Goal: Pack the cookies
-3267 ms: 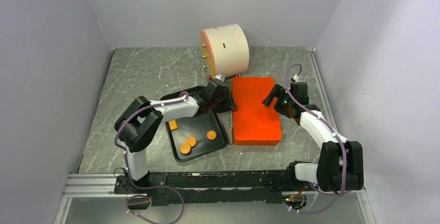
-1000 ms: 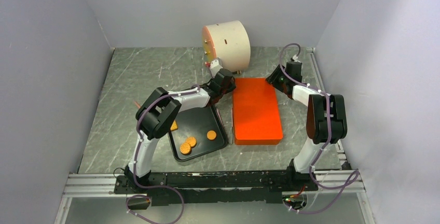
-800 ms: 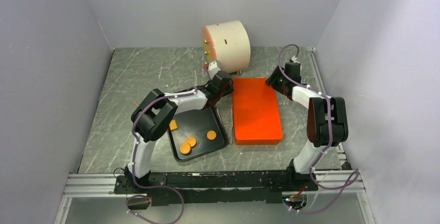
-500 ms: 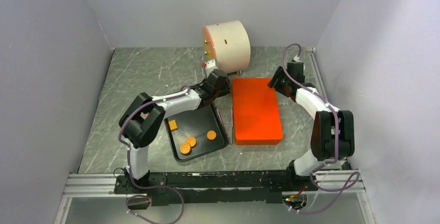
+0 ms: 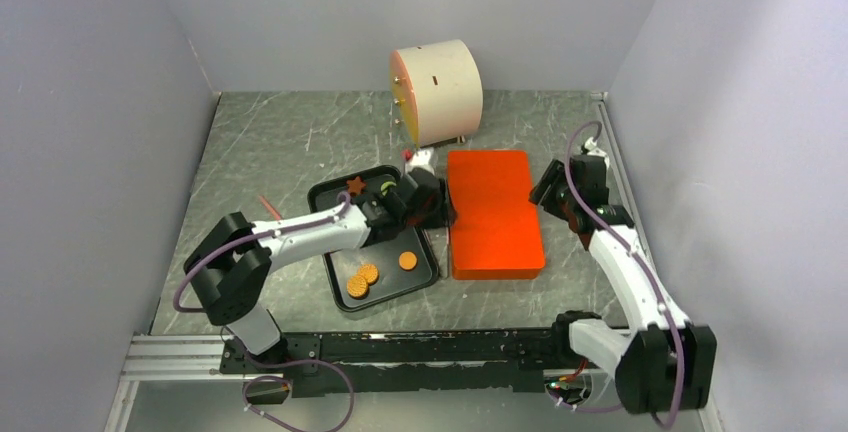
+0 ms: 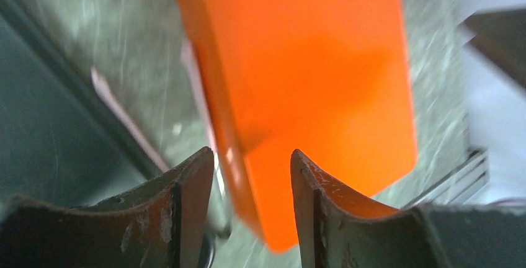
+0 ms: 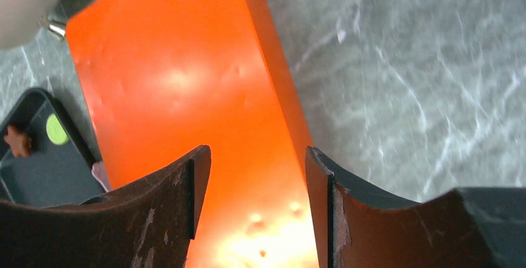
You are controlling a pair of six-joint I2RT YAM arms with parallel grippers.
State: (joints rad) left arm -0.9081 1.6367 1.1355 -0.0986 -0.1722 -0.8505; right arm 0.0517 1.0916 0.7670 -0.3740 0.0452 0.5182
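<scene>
Both arms drawn back: left gripper and right gripper, jaws apart, now flank the orange box between them, seemingly still closed; cookies near left gripper remain unpacked.

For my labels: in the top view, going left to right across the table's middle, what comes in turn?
Brown star cookie → green cookie → left gripper → orange box → right gripper.
</scene>
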